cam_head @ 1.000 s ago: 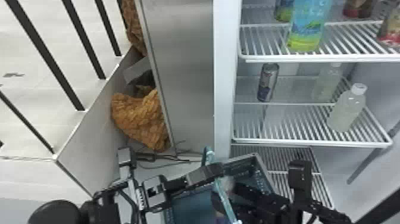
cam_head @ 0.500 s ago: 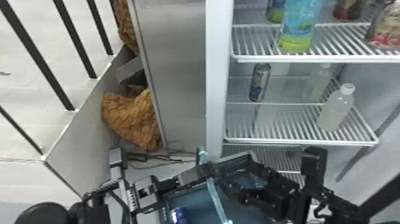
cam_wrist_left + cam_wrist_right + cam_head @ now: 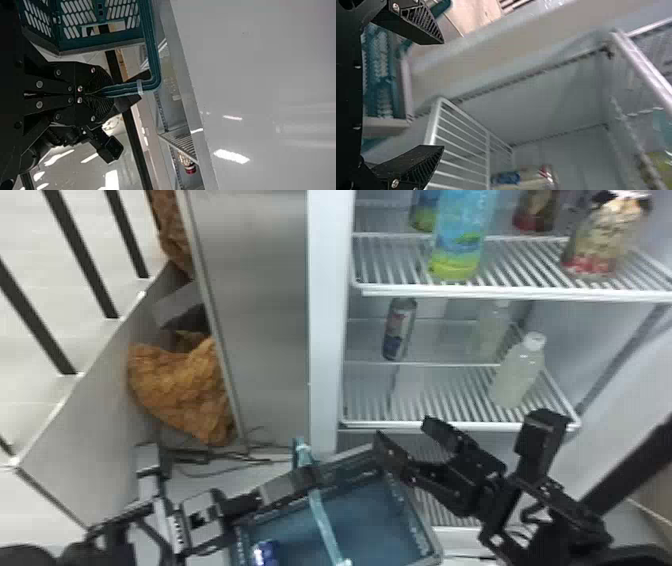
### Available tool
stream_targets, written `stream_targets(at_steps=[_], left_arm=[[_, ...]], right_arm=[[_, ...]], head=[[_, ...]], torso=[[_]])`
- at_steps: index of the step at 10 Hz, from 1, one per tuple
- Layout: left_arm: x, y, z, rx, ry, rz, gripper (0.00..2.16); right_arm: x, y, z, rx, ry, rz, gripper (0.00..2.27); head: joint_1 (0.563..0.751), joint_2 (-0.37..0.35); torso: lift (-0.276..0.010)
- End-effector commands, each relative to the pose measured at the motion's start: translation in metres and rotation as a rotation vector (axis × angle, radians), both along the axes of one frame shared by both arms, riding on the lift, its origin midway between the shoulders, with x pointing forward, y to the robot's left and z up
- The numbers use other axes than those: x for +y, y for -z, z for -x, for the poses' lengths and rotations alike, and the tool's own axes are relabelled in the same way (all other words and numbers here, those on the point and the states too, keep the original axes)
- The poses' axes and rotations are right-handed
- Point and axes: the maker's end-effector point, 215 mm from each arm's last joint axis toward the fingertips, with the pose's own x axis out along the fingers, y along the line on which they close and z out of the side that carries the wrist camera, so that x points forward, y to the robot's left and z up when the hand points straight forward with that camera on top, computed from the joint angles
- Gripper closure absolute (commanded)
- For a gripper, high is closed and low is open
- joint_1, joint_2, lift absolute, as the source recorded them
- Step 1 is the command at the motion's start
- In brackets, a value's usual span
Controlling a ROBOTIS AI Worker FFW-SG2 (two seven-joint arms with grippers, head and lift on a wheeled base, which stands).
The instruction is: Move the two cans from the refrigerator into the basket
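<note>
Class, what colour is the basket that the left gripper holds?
Teal; the left wrist view shows the basket best.

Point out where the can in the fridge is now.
In the head view, the can stands toward the left of the shelf below the blue-and-green bottle, left of the white-capped bottle, near the fridge's white left edge.

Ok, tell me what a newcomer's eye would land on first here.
Probably the teal basket, low in the middle of the head view, its handle gripped by the left hand. Next, the bright blue-and-green container standing on the upper shelf, and, below it and to the left, the slim can inside the refrigerator.
</note>
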Motion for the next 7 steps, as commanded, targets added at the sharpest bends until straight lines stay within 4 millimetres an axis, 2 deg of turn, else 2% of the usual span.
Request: stream_targets(at_steps=[1,3,5,7], left_arm=[[0.0,0.0,0.0,0.0,0.0,0.002,1.21],[0.0,0.0,0.001,0.002,0.0,0.002,1.21],[0.0,0.001,0.001,0.002,0.0,0.0,1.21],[-0.001,-0.001,-0.001,-0.002,0.002,0.002,1.21]], right_arm=[[-0.018,-0.016,-0.015,-0.052,0.059,0.0,0.12],[-0.041,-0.034,-0.033,-0.119,0.136,0.01,0.11],[-0.063,-0.043,-0.048,-0.175,0.205,0.021,0.11],[-0.075,-0.041,-0.06,-0.202,0.245,0.029,0.11]], head=[[0.695,-0.055],[0.695,-0.086],[0.695,-0.111],[0.695,-0.138]], torso=[[-0.219],[-0.219],[-0.219],[-0.219]])
